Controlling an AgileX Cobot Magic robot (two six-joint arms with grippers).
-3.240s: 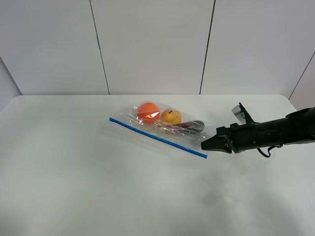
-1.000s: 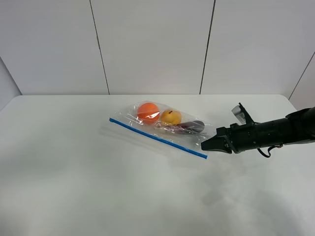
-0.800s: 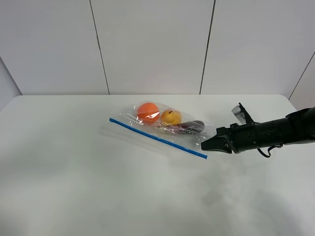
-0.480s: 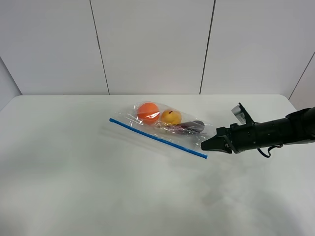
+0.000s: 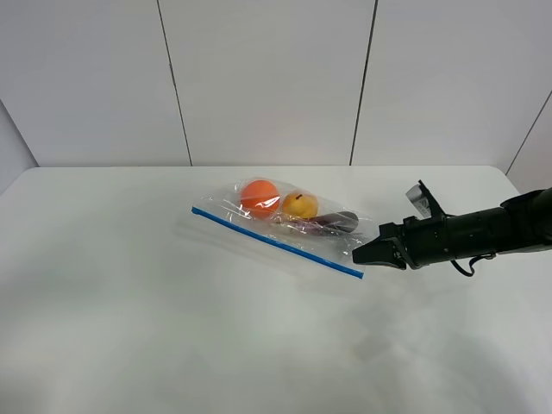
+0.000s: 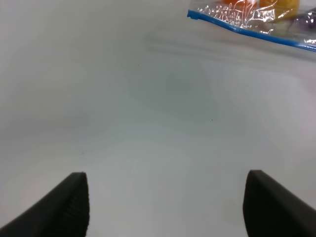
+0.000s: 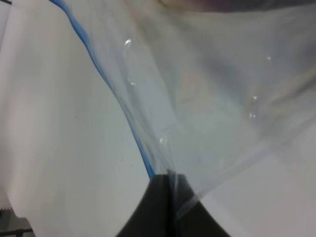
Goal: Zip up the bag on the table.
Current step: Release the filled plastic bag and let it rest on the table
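Exterior high shows the bag [image 5: 285,220] lying in the middle of the bench [image 5: 172,328], its blue zipper [image 5: 276,241] along the near edge and an orange fruit [image 5: 259,196] and a yellow fruit [image 5: 300,205] inside. The right claw [image 5: 358,255] meets the bag's right corner. Right wrist adds that this claw is clenched on that corner, just beside the zipper's end. Only left wrist shows the left claw [image 6: 165,192], released, its fingers [image 6: 69,202] wide apart over bare bench, well short of the bag.

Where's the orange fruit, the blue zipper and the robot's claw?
orange fruit [image 5: 259,196], high view, its round middle.
blue zipper [image 5: 276,241], high view, mid-strip.
right gripper [image 5: 358,255], high view, its shut tips.
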